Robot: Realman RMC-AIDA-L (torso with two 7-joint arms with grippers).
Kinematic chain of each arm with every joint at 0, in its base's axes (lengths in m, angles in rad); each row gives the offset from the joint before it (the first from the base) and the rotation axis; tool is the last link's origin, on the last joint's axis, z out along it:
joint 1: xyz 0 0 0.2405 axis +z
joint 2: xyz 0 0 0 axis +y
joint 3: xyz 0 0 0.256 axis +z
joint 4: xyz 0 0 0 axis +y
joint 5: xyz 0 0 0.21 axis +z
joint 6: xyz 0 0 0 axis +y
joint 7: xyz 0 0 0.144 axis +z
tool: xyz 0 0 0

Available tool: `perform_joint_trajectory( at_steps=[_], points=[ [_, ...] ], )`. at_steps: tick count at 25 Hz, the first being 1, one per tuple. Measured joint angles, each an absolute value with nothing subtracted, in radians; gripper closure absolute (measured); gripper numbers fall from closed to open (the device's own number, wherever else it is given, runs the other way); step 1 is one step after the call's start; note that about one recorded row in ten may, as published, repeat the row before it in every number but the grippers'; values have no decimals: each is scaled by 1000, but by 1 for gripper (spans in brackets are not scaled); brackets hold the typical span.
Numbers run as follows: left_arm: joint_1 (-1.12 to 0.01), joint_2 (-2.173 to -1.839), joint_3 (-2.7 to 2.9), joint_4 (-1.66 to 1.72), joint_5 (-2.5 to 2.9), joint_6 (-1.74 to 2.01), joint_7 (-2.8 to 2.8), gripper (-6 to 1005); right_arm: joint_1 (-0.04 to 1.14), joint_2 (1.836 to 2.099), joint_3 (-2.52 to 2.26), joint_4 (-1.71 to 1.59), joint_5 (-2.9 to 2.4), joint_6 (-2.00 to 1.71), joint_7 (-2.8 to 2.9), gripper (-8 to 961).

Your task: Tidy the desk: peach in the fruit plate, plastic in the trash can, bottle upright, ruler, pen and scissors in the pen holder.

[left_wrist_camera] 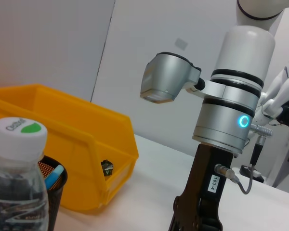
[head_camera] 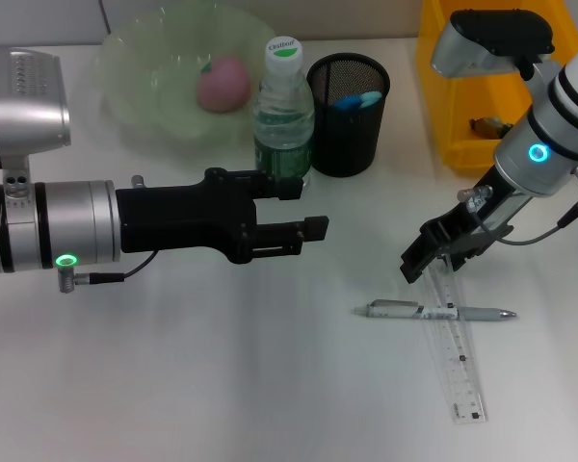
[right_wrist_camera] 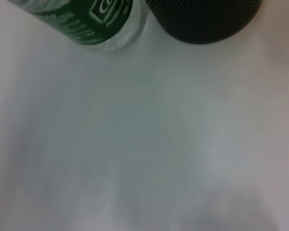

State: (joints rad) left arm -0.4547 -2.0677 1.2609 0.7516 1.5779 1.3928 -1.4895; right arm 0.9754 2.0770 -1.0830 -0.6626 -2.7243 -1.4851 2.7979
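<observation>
Nearest the robot on the white desk lies the clear ruler, flat and running away from the front edge, with the pen lying across its upper half, touching it. Thin, stiff and slick plastic like this ruler gives little edge to pinch while flat; I judge the far end the best place to take hold, since that end sits clear of the pen. The pen is light and round, likely to roll when the ruler shifts beneath it.

Just beyond, the right gripper is low over that far end of the ruler, its fingers apparently around it, though whether they have clamped I cannot tell. Across the desk the left gripper hangs above the surface with its jaws spread and nothing between them, just in front of the bottle.

Farther back, that bottle stands upright with its cap on, beside the black mesh pen holder, which already holds something blue. The peach rests in the pale green fruit plate, and the yellow bin sits at the far right.
</observation>
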Motion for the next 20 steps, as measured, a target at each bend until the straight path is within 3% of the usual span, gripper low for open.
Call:
perform_joint_trajectory(
  at_steps=[13,20],
  points=[
    [-453,-2068,1261,752,1577,1392,-1485,341,984,2079,-1104,-663,-2718,-1486,2797,297],
    [-451,-2068,1261,752,1575,1391,-1478,341,987,2080,-1104,-663,-2718,-1491,2797,415]
  ],
)
